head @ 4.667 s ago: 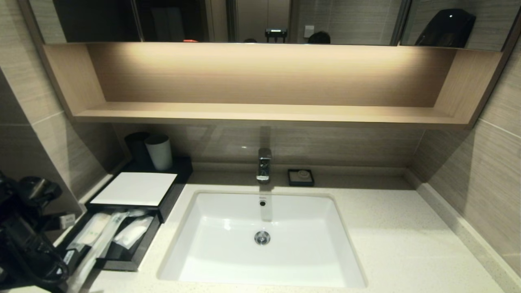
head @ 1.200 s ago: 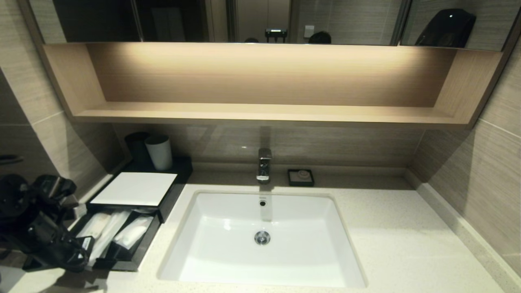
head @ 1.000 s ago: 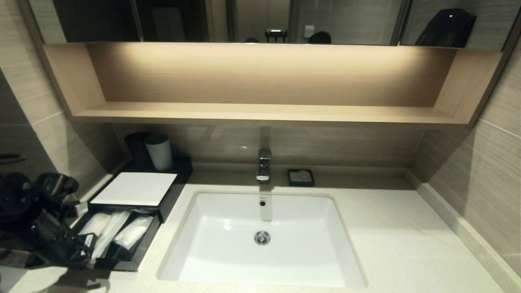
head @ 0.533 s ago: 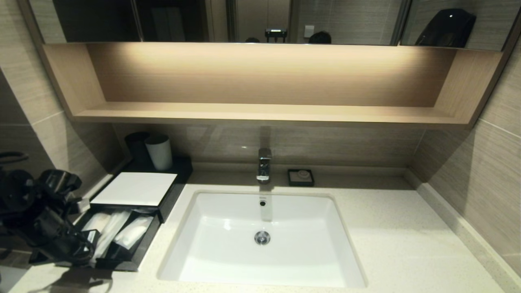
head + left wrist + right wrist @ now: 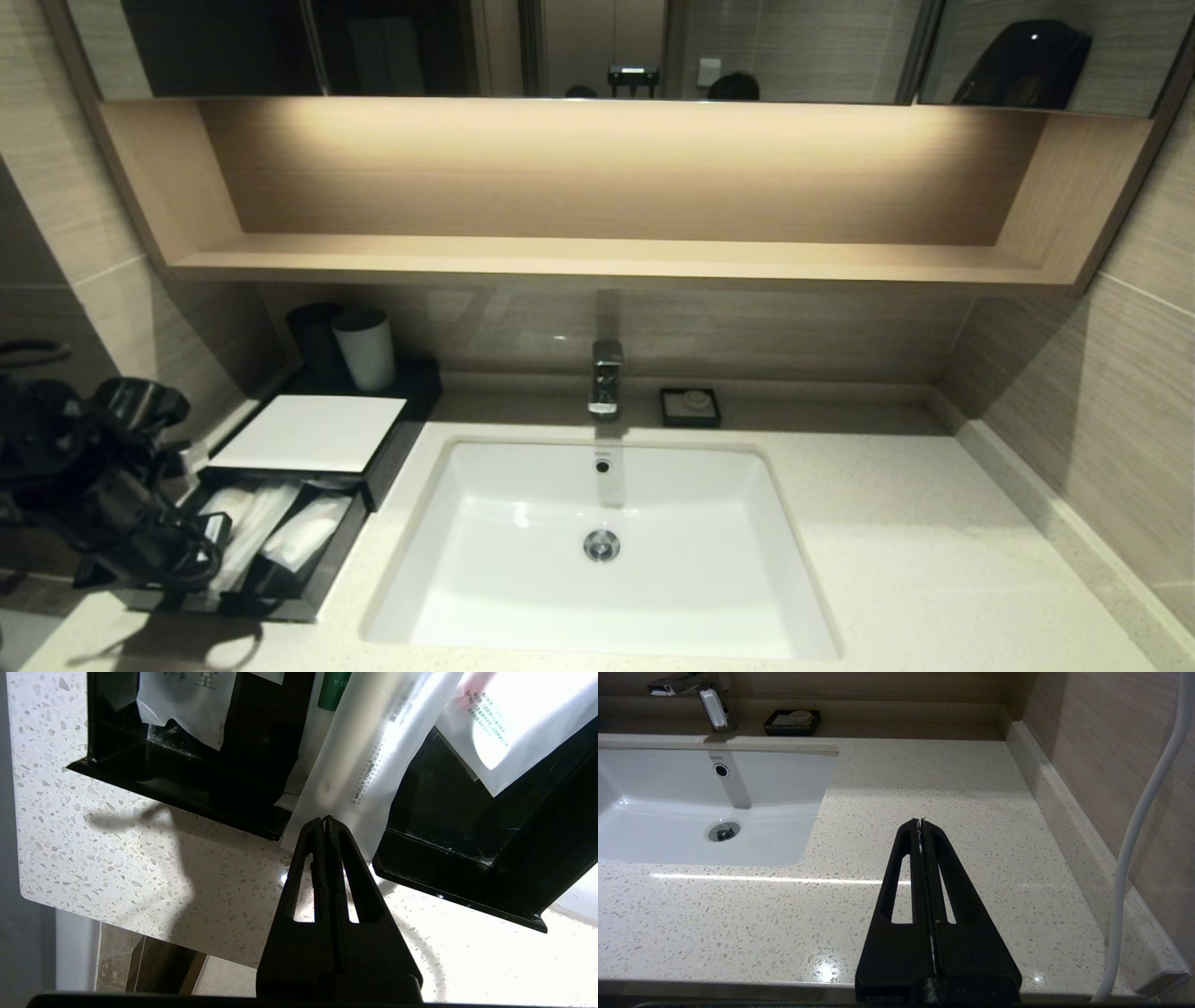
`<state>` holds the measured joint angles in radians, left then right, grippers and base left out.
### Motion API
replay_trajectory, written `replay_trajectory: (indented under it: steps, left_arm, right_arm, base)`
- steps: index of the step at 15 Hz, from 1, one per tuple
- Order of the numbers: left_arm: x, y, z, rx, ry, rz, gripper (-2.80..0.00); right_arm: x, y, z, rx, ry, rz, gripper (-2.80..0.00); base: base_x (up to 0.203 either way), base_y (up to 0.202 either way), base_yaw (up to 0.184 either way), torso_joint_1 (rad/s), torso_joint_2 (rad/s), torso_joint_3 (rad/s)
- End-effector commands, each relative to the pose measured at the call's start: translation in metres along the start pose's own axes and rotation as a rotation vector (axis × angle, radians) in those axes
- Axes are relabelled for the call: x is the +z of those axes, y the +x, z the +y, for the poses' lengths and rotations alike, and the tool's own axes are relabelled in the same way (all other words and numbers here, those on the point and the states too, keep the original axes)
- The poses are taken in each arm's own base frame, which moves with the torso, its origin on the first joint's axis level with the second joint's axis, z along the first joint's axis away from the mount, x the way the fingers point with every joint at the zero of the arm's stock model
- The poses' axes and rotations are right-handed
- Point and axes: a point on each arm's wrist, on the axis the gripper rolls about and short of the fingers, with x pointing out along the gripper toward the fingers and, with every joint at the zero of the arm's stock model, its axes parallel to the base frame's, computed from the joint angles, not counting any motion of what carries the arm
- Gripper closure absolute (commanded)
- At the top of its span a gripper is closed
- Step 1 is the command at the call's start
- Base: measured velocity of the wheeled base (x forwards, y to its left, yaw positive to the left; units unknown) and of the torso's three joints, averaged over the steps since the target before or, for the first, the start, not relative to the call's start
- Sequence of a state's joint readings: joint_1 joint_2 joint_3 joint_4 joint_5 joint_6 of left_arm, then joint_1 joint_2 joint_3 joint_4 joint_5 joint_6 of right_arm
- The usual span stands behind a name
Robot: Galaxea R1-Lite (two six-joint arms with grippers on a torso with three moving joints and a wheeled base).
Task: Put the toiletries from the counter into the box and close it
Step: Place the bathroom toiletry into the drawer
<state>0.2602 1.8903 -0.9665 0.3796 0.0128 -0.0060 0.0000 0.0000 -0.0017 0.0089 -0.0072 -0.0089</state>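
The black box with a white top panel [image 5: 308, 432] stands on the counter [image 5: 915, 560] at the left, with its drawer [image 5: 280, 607] pulled out. Two long slim toiletry packets [image 5: 250, 537] lie in the drawer. In the left wrist view the upper packet [image 5: 355, 765] sticks out over the drawer's front wall [image 5: 210, 798], and the packet with the green mark [image 5: 322, 714] lies under it. My left gripper [image 5: 325, 817] is shut, its tips over the upper packet's protruding end; it also shows in the head view [image 5: 207, 553]. My right gripper [image 5: 921, 820] is shut and empty over the right counter.
Short white sachets [image 5: 187, 704] [image 5: 504, 723] lie in the drawer beside the packets. A grey cup [image 5: 366, 348] stands behind the box. The white sink [image 5: 597, 597], the faucet [image 5: 605, 378] and a small black soap dish [image 5: 690, 407] sit mid-counter. The counter's front corner [image 5: 37, 891] is close to my left gripper.
My left arm has moved forward and toward the drawer. The long packet that hung far out over the drawer front onto the counter now lies mostly inside the drawer.
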Motion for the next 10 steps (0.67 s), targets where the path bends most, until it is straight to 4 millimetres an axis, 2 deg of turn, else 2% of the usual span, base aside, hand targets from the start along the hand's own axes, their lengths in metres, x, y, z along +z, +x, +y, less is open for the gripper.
replay_trajectory:
  steps: [1,10]
  left_arm:
    - [0.002,0.004,-0.001,-0.001,0.004,0.012,0.00]
    - [0.011,0.008,-0.013,-0.010,-0.005,0.004,0.00]
  right_arm:
    - [0.000,0.000,0.000,0.000,0.000,0.000,0.00]
    - [0.000,0.000,0.000,0.000,0.000,-0.001,0.00]
  base:
    - [0.000,0.000,0.000,0.000,0.00,0.000]
    - [0.000,0.000,0.000,0.000,0.00,0.000]
